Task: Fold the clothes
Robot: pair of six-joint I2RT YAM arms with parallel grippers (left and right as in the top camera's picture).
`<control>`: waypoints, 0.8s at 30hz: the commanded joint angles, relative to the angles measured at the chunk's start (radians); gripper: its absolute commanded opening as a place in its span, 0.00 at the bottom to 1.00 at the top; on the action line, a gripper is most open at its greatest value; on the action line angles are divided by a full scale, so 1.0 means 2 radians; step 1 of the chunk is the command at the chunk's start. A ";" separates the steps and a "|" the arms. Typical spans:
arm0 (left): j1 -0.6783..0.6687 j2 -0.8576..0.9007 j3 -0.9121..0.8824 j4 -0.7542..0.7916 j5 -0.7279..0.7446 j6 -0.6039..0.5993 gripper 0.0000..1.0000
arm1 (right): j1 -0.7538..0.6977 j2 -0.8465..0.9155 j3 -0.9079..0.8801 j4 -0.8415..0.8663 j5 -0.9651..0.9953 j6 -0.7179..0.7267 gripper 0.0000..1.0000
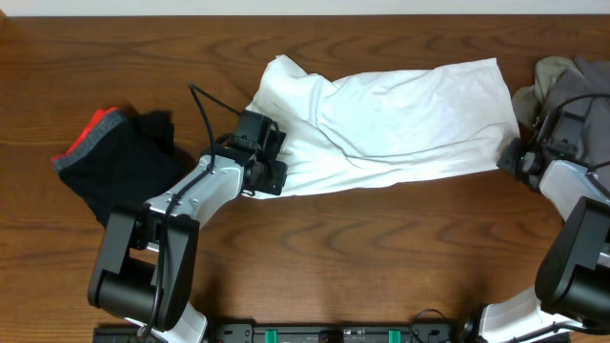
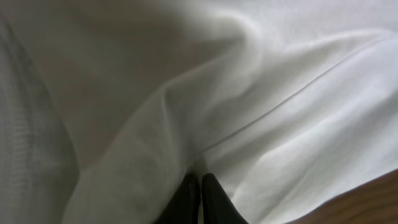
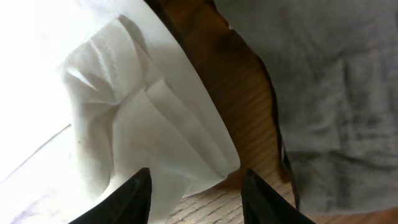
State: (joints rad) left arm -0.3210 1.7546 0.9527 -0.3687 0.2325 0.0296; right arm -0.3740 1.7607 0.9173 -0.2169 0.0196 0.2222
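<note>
The left gripper [image 2: 200,183] is pinched tight on a fold of the white T-shirt [image 1: 400,114], which spreads ahead of it. The right gripper [image 3: 198,198] gapes open, the shirt's corner lying loose between its fingers.

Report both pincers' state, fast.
Left pincer: shut, pinching the white shirt.
Right pincer: open over the shirt's corner, holding nothing.

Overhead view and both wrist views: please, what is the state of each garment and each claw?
white T-shirt: rumpled, lying stretched out, not folded neatly.
left claw: shut on the white T-shirt's cloth.
right claw: open, at the shirt's corner.
grey garment: crumpled, beside the shirt's right end.
black garment: bunched, lying apart on the left.
</note>
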 commanded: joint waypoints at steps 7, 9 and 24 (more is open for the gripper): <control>0.002 0.006 -0.003 -0.010 -0.005 -0.001 0.07 | -0.006 0.008 -0.019 0.039 -0.006 -0.037 0.48; 0.002 0.006 -0.003 -0.010 -0.005 -0.001 0.07 | -0.006 0.018 -0.019 0.049 -0.014 -0.051 0.48; 0.003 0.006 -0.003 -0.045 -0.052 -0.010 0.06 | -0.006 0.059 -0.019 -0.064 0.104 0.010 0.01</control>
State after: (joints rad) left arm -0.3210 1.7546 0.9524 -0.4461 0.1967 0.0254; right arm -0.3817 1.8206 0.9356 -0.2497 0.0395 0.1570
